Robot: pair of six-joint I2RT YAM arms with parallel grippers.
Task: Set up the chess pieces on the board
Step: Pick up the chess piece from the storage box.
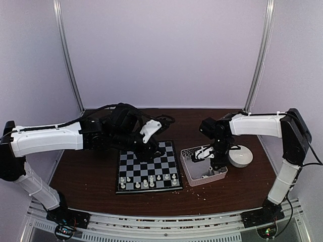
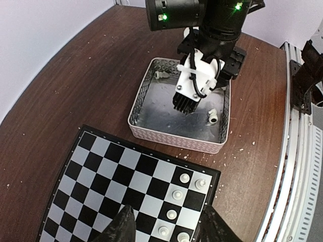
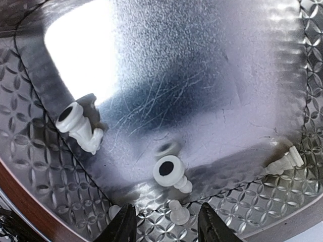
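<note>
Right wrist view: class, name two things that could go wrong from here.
The chess pieces lie on their sides, two close together by the tray wall; the open right gripper might pinch both or flick one away. The left gripper hangs open above standing pieces on the board and could topple them.

Lab enclosure: white walls (image 1: 166,50), aluminium frame (image 1: 68,55)

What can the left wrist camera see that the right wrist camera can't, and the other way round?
Only the left wrist view shows the chessboard with chess pieces standing along one edge, the brown table, and the right gripper from outside, reaching into the tray. Only the right wrist view shows the tray's scratched, patterned floor close up, with that gripper's own fingertips at the bottom edge. Both show the tray and loose chess pieces lying in it.
</note>
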